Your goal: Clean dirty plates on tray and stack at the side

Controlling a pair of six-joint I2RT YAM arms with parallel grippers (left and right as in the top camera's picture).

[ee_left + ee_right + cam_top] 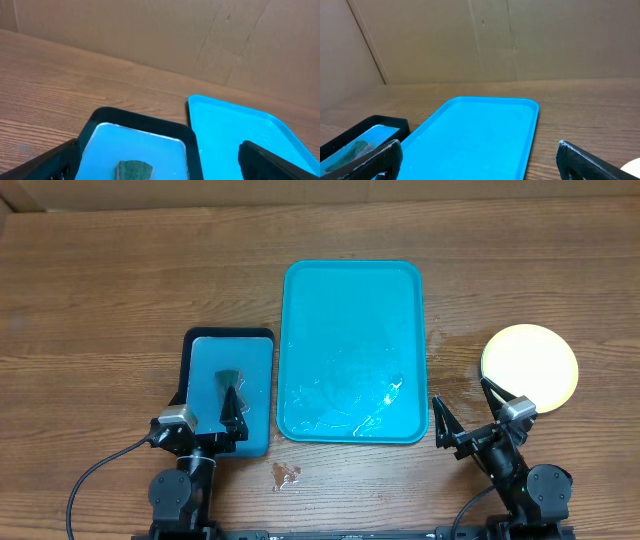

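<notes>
The teal tray point(352, 280) lies in the middle of the table with no plates on it, only a film of water at its near end. The plates point(530, 367) sit to its right on the wood, a yellow-green rimmed one on top with a clean white centre; what lies beneath it is hidden. My right gripper point(468, 408) is open with nothing in it, between tray and plates. In the right wrist view that gripper point(479, 146) faces the tray point(480, 130). My left gripper point(208, 402) hangs open over a smaller tray; its own view point(159, 147) shows nothing held.
A small black-rimmed blue tray point(230, 335) left of the teal one holds a green sponge point(134, 170) in shallow water. A few water drops point(285, 475) lie on the wood near the front. Cardboard walls point(470, 40) stand behind the table.
</notes>
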